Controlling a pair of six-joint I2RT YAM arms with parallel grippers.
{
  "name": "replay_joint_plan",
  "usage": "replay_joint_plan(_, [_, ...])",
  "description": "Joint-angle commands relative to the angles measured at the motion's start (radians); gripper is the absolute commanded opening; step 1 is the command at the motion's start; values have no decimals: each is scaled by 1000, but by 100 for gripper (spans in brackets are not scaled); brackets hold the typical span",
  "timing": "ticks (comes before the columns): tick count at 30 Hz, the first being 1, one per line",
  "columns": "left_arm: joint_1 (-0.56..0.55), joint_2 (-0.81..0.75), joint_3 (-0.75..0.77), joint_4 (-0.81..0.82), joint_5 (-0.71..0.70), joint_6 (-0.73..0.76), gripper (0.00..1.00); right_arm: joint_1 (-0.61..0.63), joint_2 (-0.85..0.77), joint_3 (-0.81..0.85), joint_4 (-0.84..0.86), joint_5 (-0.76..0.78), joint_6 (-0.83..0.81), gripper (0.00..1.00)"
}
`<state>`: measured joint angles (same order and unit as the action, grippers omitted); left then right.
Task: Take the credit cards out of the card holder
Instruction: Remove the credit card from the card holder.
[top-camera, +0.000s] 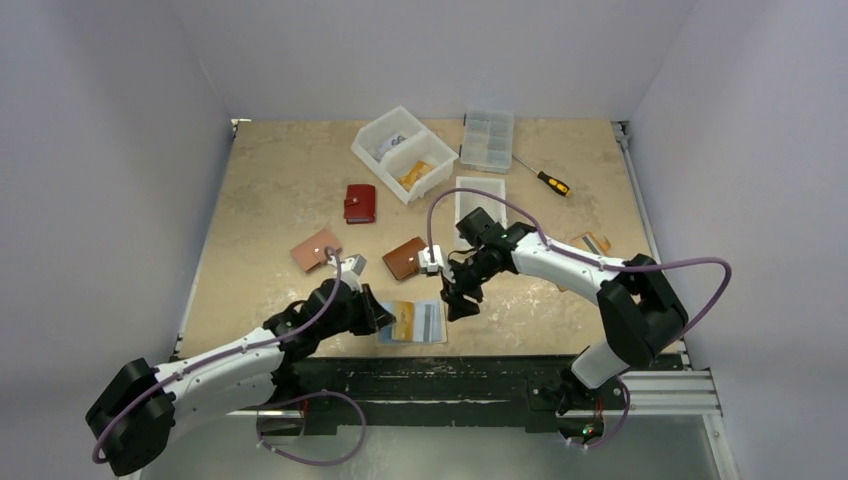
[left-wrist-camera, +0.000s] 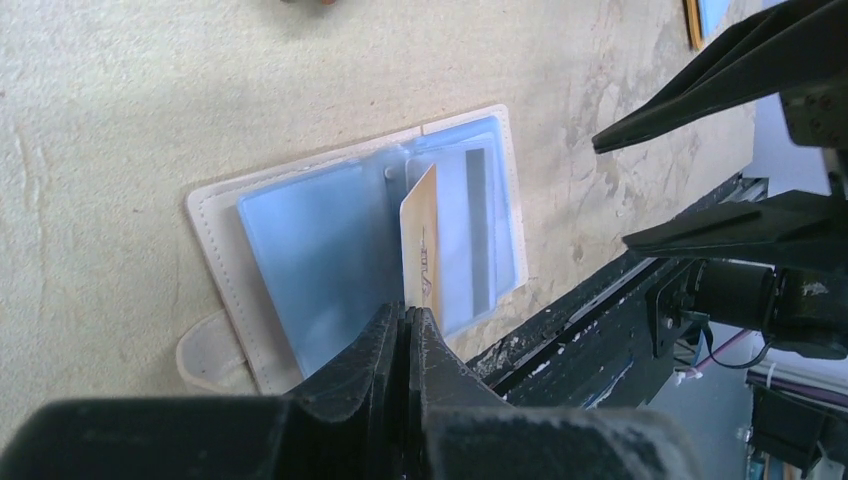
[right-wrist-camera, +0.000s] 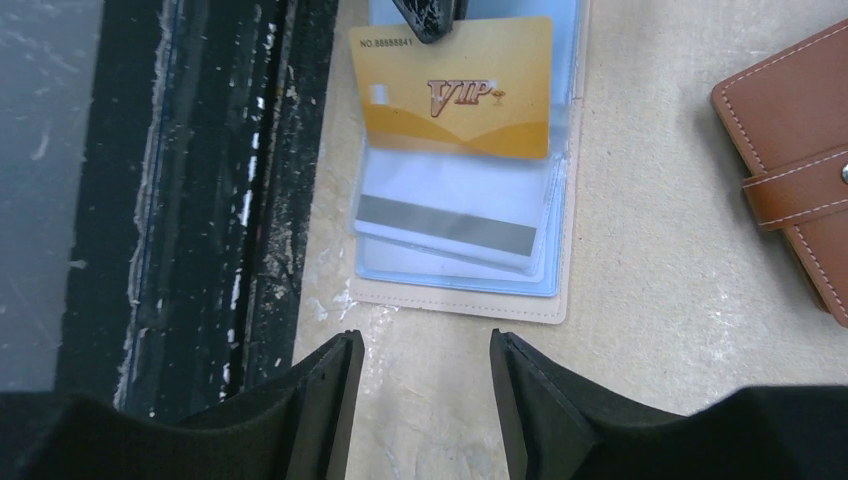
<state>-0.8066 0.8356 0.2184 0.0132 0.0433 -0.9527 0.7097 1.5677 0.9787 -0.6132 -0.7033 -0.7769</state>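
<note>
Beige tabletop from above: the card holder (top-camera: 430, 326) lies open flat at the near edge, between both arms, within either's reach. From the left wrist, my left gripper (left-wrist-camera: 405, 328) is pinched tight on the gold card (left-wrist-camera: 422, 235), tilting it up, I judge to draw it from its sleeve. From the right wrist, my right gripper (right-wrist-camera: 425, 385) hangs parted and empty just short of the holder. The gold card's long axis runs crosswise, print upright, above a grey-striped card (right-wrist-camera: 445, 225) lying in its sleeve.

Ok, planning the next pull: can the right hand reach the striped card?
Probably yes: the right hand hangs open near the holder; the gold card in the left hand overlaps the striped card only slightly.
</note>
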Motion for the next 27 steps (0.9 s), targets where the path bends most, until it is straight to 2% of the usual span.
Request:
replay_joint_plan(1, [-3, 24, 62, 63, 35, 81, 0, -49, -49, 56, -87, -180, -93, 59])
replay_joint_plan(11, [-4, 74, 116, 116, 83, 148, 0, -53, 80, 195, -212, -292, -173, 62])
replay_joint_plan(20, [-7, 69, 112, 132, 90, 147, 0, -52, 224, 323, -213, -262, -159, 63])
replay_joint_plan(27, [-13, 74, 110, 180, 122, 148, 0, -42, 303, 386, -231, -323, -141, 63])
